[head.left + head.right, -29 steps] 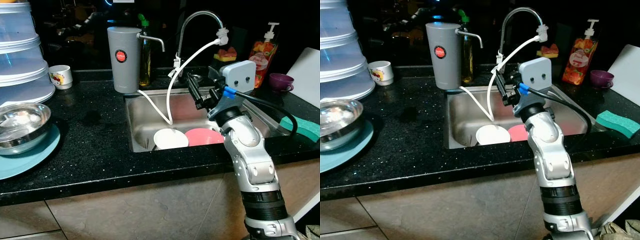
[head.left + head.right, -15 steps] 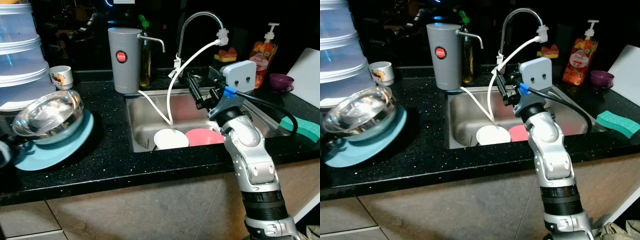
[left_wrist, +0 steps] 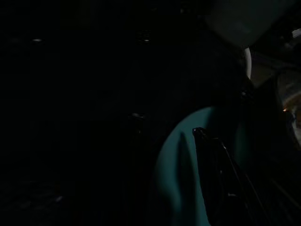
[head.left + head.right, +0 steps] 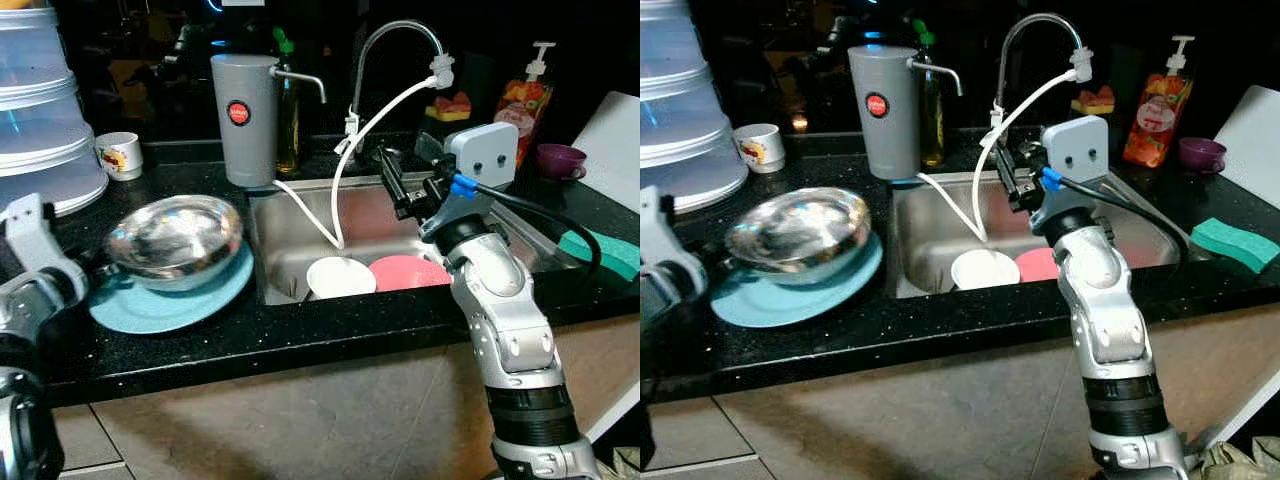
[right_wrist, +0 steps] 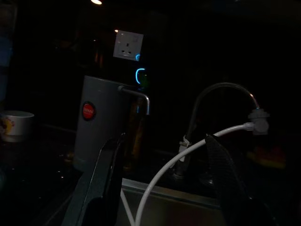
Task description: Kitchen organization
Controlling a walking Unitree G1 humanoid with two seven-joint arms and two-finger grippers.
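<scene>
Teal plate (image 4: 170, 305) with a steel bowl (image 4: 178, 238) sitting on it is being moved over the black countertop (image 4: 300, 325), its right rim close to the left edge of the sink (image 4: 275, 270) and its front rim near the counter's front edge. The left gripper (image 4: 85, 270) is at the plate's left rim; the left wrist view is nearly black, showing only one dark finger (image 3: 207, 155) lying over teal, so whether it is clamped on the rim cannot be told. The right gripper (image 4: 398, 178) hangs above the sink with its two fingers spread apart and nothing between them, beside the white hose (image 4: 345, 160) from the tap (image 4: 395, 45). A white dish (image 4: 340, 277) and a pink dish (image 4: 408, 272) lie in the basin, the pink one partly hidden by the right arm. Behind the bowl, bare counter runs to a grey canister (image 4: 245, 118), a small cup (image 4: 118, 155) and stacked clear containers (image 4: 40, 110), cut off at the frame's left.
</scene>
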